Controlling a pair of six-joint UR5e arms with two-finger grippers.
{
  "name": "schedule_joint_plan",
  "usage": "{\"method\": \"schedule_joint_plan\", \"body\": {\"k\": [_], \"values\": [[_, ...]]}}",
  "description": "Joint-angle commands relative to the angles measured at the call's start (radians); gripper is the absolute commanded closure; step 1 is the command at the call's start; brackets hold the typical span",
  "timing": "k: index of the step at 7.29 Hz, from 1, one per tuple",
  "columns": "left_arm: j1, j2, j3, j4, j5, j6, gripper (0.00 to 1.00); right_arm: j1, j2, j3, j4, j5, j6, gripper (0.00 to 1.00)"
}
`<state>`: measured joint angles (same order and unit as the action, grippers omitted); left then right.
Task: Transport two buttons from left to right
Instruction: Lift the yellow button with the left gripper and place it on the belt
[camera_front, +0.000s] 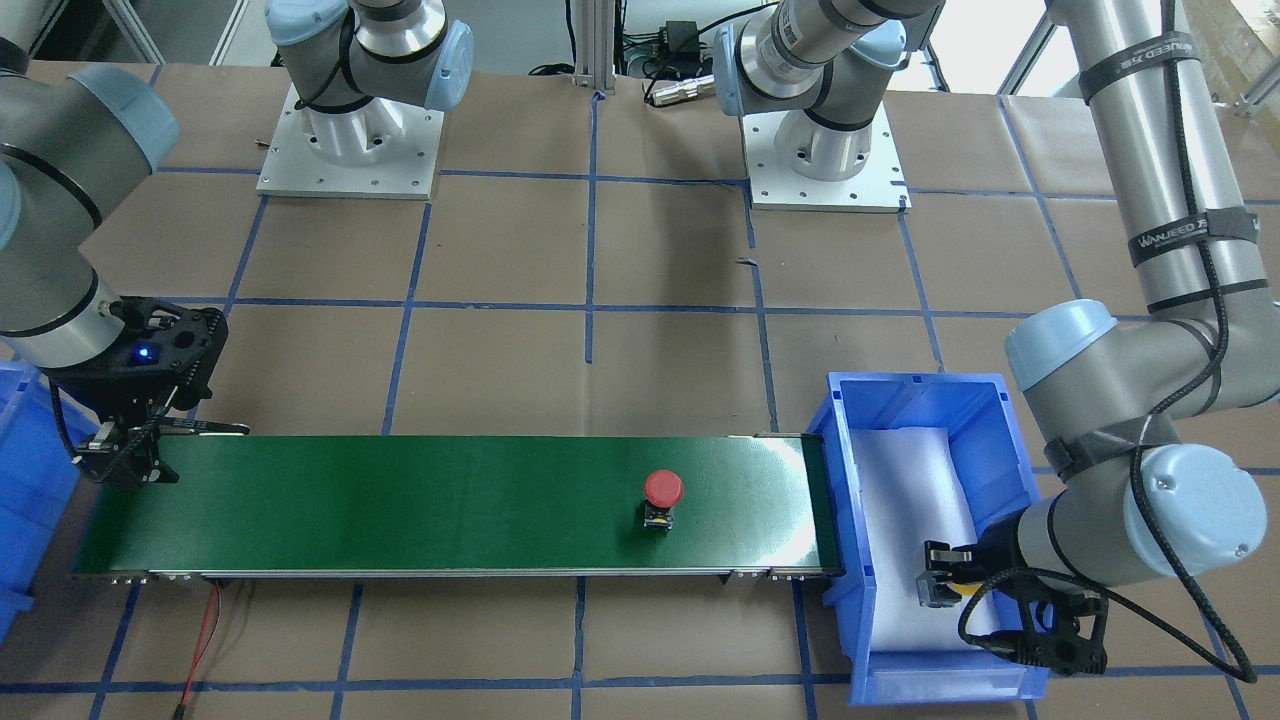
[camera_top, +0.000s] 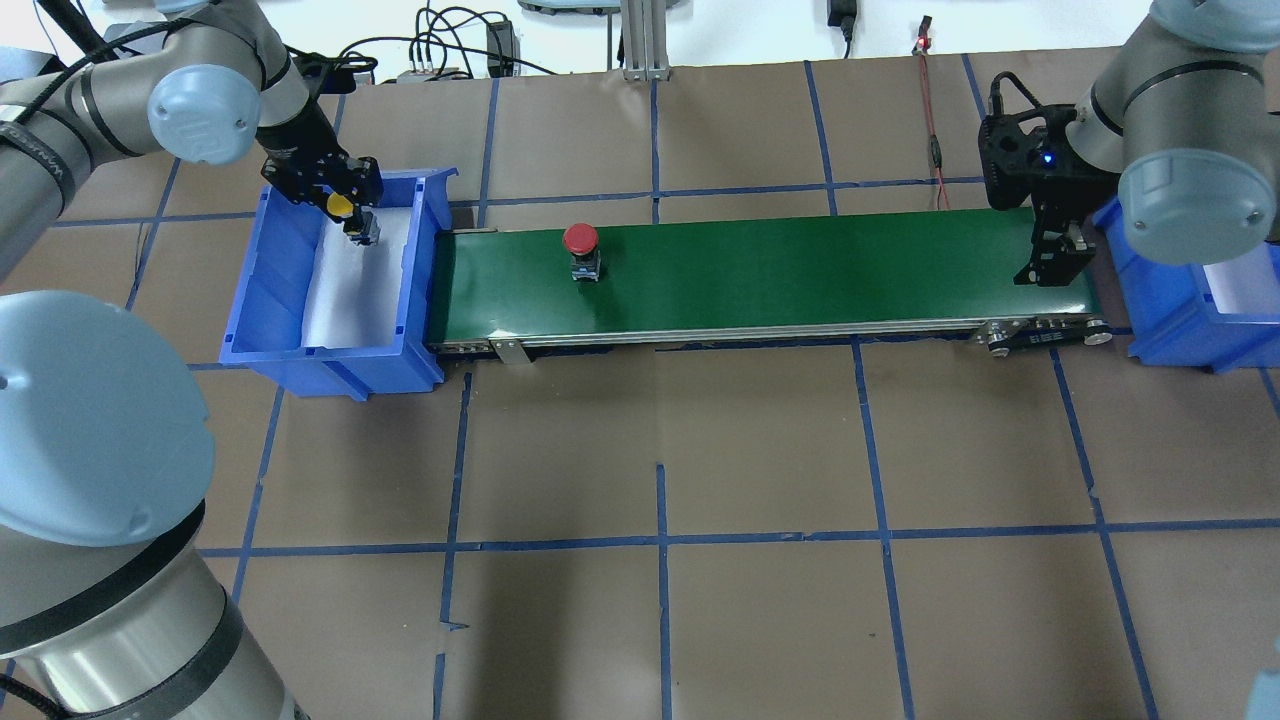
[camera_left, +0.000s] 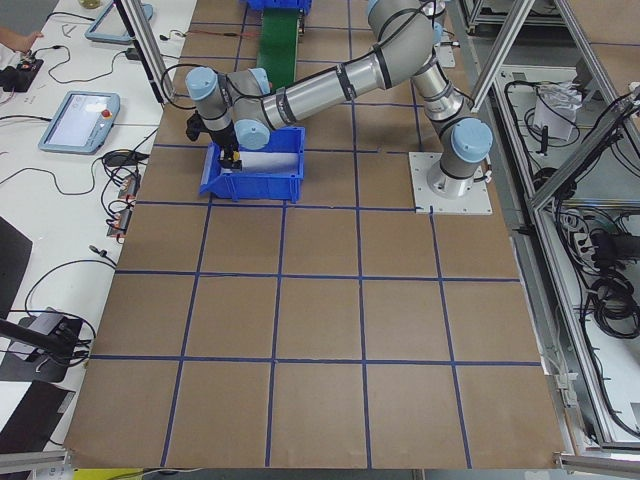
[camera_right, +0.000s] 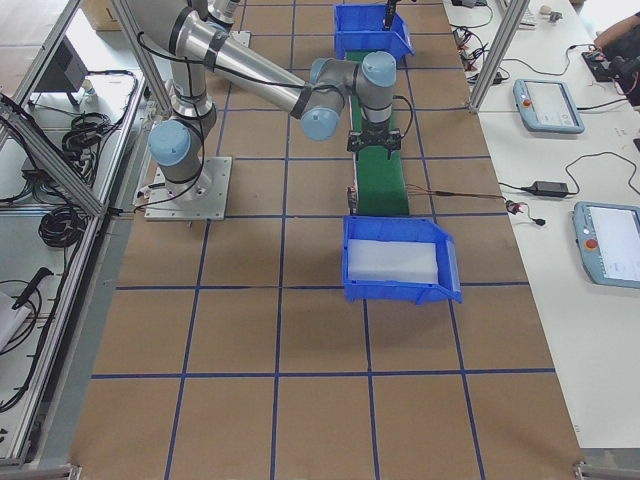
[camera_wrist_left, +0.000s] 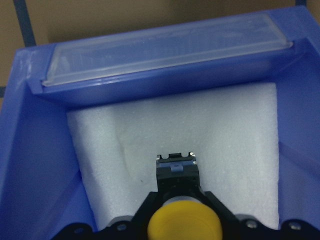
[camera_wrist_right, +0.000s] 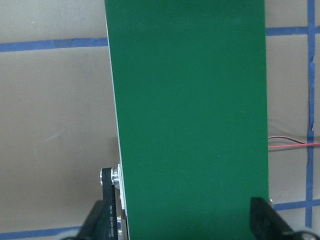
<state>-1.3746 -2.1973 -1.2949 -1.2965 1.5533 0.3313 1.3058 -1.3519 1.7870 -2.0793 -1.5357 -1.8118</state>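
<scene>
Within the blue bin (camera_top: 330, 355) at the green belt's (camera_top: 800, 270) near end, the left fingers (camera_wrist_left: 148, 210) clench the yellow button (camera_wrist_left: 184, 225); released crooked onto the belt, it could topple. The right fingers (camera_wrist_right: 267, 220) hang spread over the belt's far end. The red button (camera_top: 580, 238) stands on the belt near the bin.

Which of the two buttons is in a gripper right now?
The yellow button, held by the left gripper at the blue bin; the red button stands alone on the green conveyor belt.
</scene>
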Motion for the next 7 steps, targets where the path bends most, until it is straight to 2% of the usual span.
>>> {"method": "schedule_joint_plan", "body": {"k": [1,3,4,7], "values": [[-0.011,0.083,0.006,-0.068,-0.002,-0.003,0.84,0.0,0.014,-0.001,0.005,-0.001,-0.02,0.01],[-0.043,0.16,-0.001,-0.133,-0.009,-0.026,0.84,0.0,0.014,-0.001,0.005,-0.003,-0.033,0.01],[-0.096,0.192,0.0,-0.168,-0.009,-0.116,0.84,0.001,0.016,-0.003,0.005,-0.003,-0.037,0.01],[-0.274,0.173,-0.021,-0.159,-0.012,-0.381,0.84,0.001,0.023,-0.001,0.004,-0.001,-0.046,0.0]]}}
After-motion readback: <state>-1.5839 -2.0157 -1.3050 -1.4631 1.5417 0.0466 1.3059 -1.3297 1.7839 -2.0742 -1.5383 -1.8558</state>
